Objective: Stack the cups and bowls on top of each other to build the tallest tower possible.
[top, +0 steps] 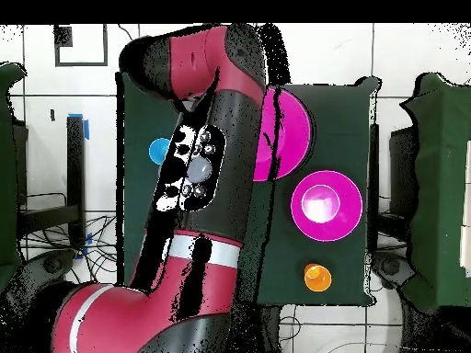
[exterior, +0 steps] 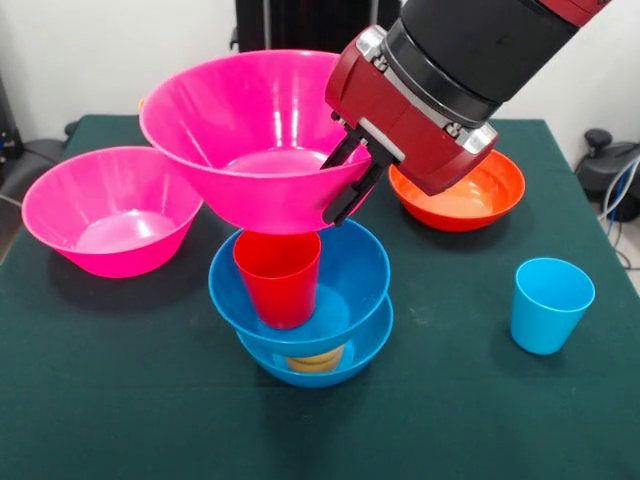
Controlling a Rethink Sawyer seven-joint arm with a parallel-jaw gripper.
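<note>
Gripping the rim of a large pink bowl (exterior: 255,140) between my fingers (exterior: 347,205), one inside the wall and one outside, I hold it tilted in the air above the tower (exterior: 300,305) in the front view. The bowl is glossy, wide and deep. Beneath it two blue bowls (exterior: 345,275) sit one over the other with a yellow cup (exterior: 315,361) showing between them, and a red cup (exterior: 278,278) stands upright in the upper one. The second pink bowl (exterior: 110,212) rests on the green table (exterior: 120,400) to one side, the orange-red bowl (exterior: 465,200) behind, the light blue cup (exterior: 550,303) apart. From overhead my arm (top: 198,175) covers the tower; the held bowl (top: 292,138) peeks out beside it, near the resting pink bowl (top: 327,205), an orange cup (top: 316,277) and the light blue cup (top: 160,150).
</note>
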